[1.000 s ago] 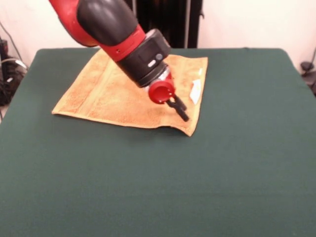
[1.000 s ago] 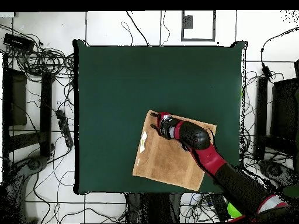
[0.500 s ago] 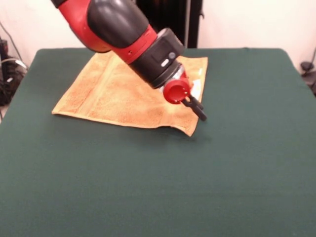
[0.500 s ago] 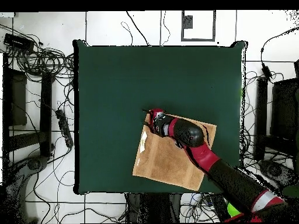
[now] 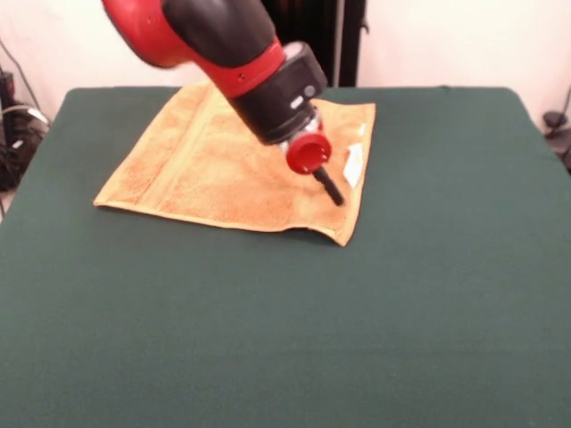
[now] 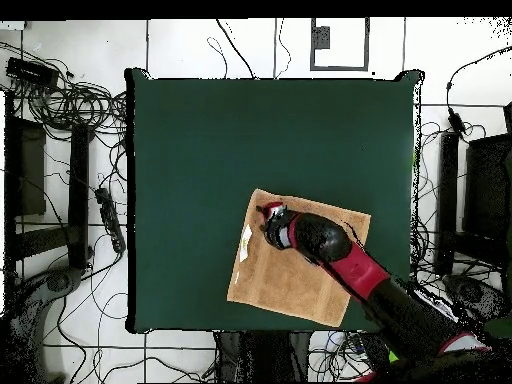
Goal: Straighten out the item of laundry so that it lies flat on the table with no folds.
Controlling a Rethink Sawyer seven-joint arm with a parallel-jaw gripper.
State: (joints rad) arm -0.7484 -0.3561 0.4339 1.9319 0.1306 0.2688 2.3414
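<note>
No legible text, brand or number appears anywhere; the small white tag (image 5: 354, 164) on the towel (image 5: 205, 169) is too small to read.

A white tiled floor (image 6: 240, 45) strewn with black cables (image 6: 60, 95) was seen; pale walls (image 5: 446, 40) flanked a dark curtain (image 5: 308, 27).

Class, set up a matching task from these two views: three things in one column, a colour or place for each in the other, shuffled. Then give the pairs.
Things:
1. towel
2. table
3. white tag
4. end effector

Descriptions:
A. dark green top
B. orange-tan, spread on the table
C. black tip over the towel near the tag
D. small, near one edge of the towel

Pairs: 1-B, 2-A, 3-D, 4-C
</note>
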